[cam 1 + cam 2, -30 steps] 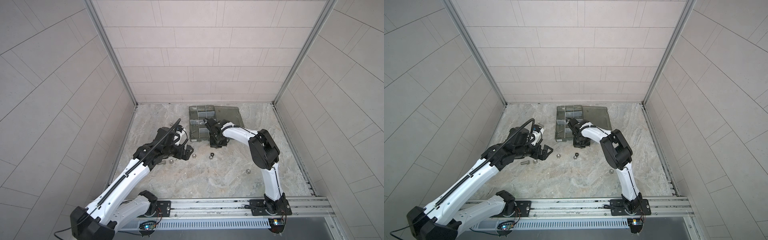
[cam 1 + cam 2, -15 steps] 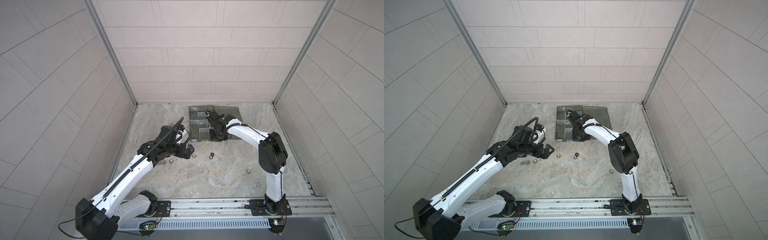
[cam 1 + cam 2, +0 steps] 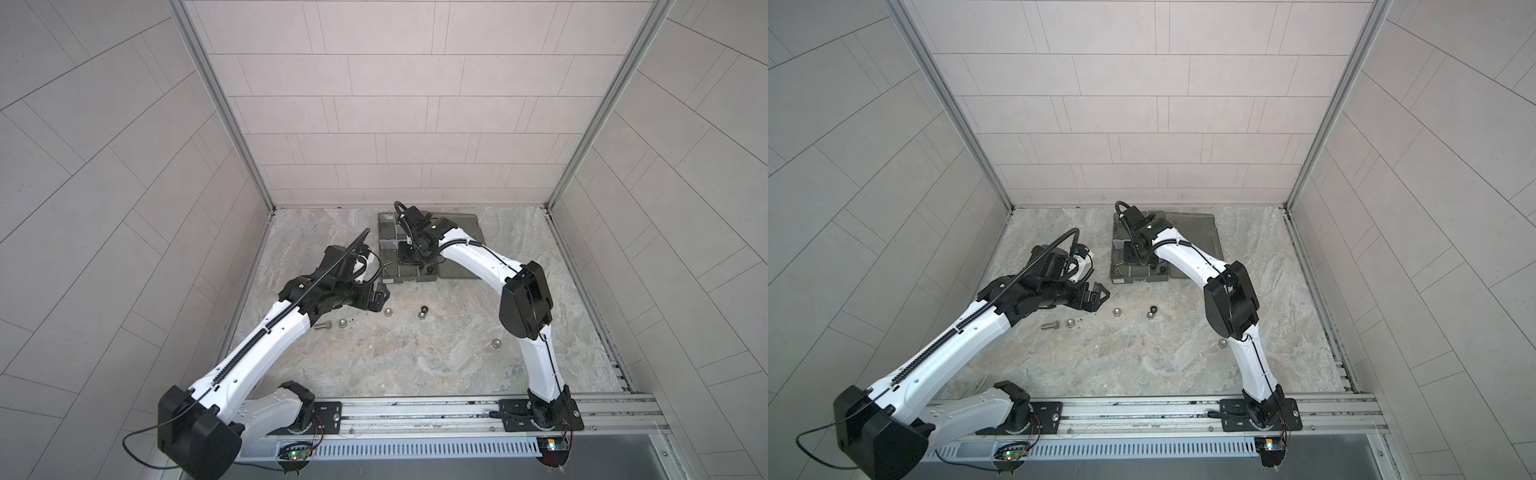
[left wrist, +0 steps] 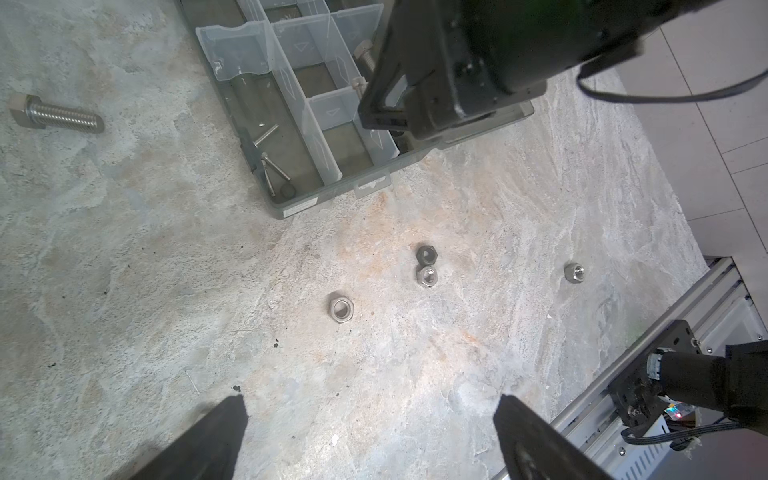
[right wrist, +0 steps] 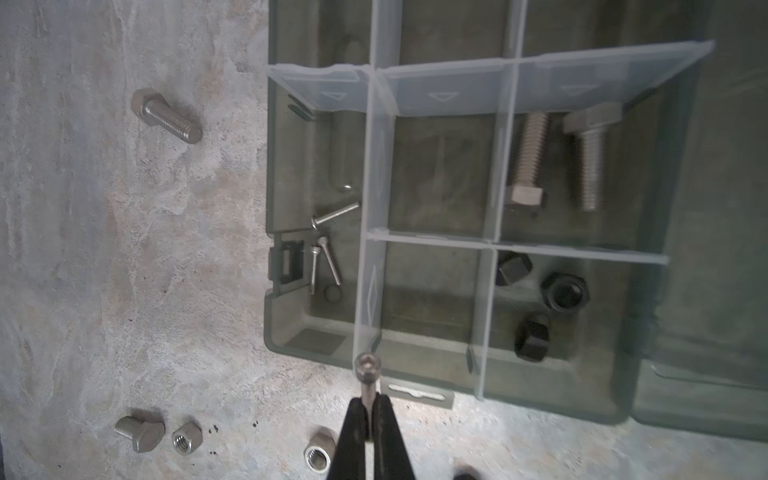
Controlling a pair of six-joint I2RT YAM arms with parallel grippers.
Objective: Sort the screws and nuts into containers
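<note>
**A:** How far had the sorting got?

**B:** Partway. In the organizer box, a few thin screws lay in an outer compartment. Two thick bolts lay in another, and three black nuts in the one next to that. The two middle compartments in the right wrist view looked bare.

**A:** And the claws?

**B:** The right claw was pressed together on one more thin screw, the held screw. It hung head outward over the box's near wall, about where a divider meets it. I judged it bound for the compartment with its likes. The left claw was spread wide and gripped nothing, hovering above the desk with loose nuts ahead of it.

**A:** What was left outside?

**B:** A loose bolt lay just beside the box, and a second bolt near the left arm. Both top views showed four silver nuts scattered on the desk, apart from the box. A stray black nut touched one of them. No silver nut showed in any compartment, so that kind looked not yet begun.
</note>
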